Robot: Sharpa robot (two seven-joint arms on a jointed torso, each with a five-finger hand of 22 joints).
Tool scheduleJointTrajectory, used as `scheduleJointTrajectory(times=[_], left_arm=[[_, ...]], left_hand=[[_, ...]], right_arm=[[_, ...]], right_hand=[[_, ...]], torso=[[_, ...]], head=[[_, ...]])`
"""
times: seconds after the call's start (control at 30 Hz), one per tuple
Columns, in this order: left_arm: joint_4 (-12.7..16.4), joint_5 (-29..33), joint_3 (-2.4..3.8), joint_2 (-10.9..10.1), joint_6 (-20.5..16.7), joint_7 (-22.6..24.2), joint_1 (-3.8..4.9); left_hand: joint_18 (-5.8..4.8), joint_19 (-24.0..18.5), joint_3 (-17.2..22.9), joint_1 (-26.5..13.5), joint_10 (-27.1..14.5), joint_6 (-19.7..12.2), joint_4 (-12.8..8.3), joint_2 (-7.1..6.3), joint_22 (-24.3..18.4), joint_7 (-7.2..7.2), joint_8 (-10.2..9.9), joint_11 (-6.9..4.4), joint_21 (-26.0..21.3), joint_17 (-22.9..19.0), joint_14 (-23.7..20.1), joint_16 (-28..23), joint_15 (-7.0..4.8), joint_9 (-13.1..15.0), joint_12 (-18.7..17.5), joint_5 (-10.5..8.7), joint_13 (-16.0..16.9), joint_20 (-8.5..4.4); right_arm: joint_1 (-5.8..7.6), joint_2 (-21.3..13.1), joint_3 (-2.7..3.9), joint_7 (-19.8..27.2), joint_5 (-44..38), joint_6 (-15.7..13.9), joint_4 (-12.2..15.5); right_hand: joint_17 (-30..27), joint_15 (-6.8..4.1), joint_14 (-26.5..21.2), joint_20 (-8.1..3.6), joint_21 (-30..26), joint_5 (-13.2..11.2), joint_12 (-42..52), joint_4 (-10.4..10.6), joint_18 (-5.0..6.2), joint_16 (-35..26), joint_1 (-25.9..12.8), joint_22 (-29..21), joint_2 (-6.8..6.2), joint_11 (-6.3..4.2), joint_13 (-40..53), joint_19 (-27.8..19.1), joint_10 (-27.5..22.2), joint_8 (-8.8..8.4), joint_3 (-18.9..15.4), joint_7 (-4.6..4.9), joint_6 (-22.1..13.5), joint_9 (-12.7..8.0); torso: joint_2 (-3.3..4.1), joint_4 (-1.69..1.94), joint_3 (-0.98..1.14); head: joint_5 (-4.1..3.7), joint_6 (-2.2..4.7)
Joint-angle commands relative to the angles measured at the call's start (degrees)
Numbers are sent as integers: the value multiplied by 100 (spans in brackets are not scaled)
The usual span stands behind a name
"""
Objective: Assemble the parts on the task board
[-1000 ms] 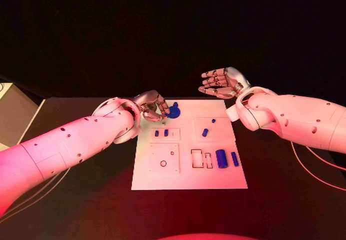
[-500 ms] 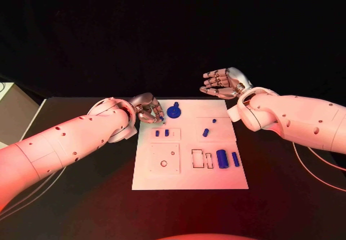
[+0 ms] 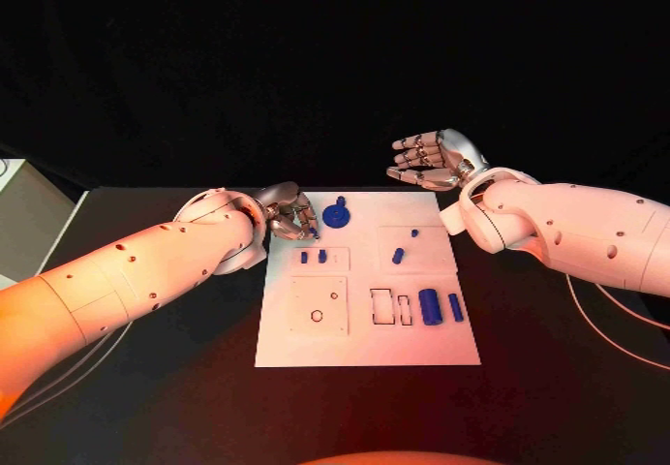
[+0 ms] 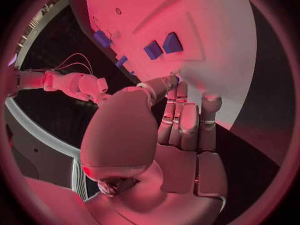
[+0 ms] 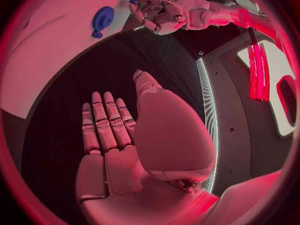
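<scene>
The left hand (image 3: 290, 211) hovers at the far left corner of the task board (image 3: 366, 344), fingers curled in together and holding a small blue peg. The round blue part (image 3: 337, 214) lies on the board just beside its fingertips, apart from them. Two small blue parts (image 3: 313, 258) sit just nearer the robot than that hand. The right hand (image 3: 433, 161) hangs beyond the board's far right corner, fingers loosely spread and empty, well apart from the round part.

left hand (image 3: 289, 213) clear of blue disc part (image 3: 337, 212), drawn back leftward
</scene>
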Motion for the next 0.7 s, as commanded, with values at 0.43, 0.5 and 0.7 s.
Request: scheduleJointTrajectory(times=[0.43, 0.5, 0.7], left_arm=[[10, -79, -15, 58, 206, -43, 1], [11, -79, -16, 62, 213, -53, 1], [4, -86, -21, 76, 245, -109, 1]], left_hand=[[-79, 32, -39, -57, 40, 52, 7, 0, 6, -7, -5, -6, 1, -6, -4, -12, 8, -3, -42, 7, -7, 14], [-79, 32, -39, -57, 40, 52, 7, 0, 6, -7, -5, -6, 1, -6, -4, -12, 8, -3, -42, 7, -7, 14], [-79, 32, -39, -47, 49, 51, -4, 5, 4, -9, -16, -8, -1, -25, -13, -17, 6, -1, -62, 9, -10, 14]], right_arm=[[-1, 4, 2, 68, -15, 49, 5], [-1, 4, 2, 68, -15, 49, 5], [-1, 5, 2, 68, -15, 50, 5]], right_hand=[[-7, 7, -25, 3, -8, 25, -19, 3, -68, -18, -11, 0, 46, -16, 3, -10, 41, 26, 33, 549, 36, -7], [-7, 7, -25, 3, -8, 25, -19, 3, -68, -18, -11, 0, 46, -16, 3, -10, 41, 26, 33, 549, 36, -7], [-7, 7, -25, 3, -8, 25, -19, 3, -68, -18, -11, 0, 46, -16, 3, -10, 41, 26, 33, 549, 36, -7]], torso=[[-4, 9, -4], [-2, 8, -4], [-5, 2, -3]], head=[[-16, -20], [-15, -19], [-11, -27]])
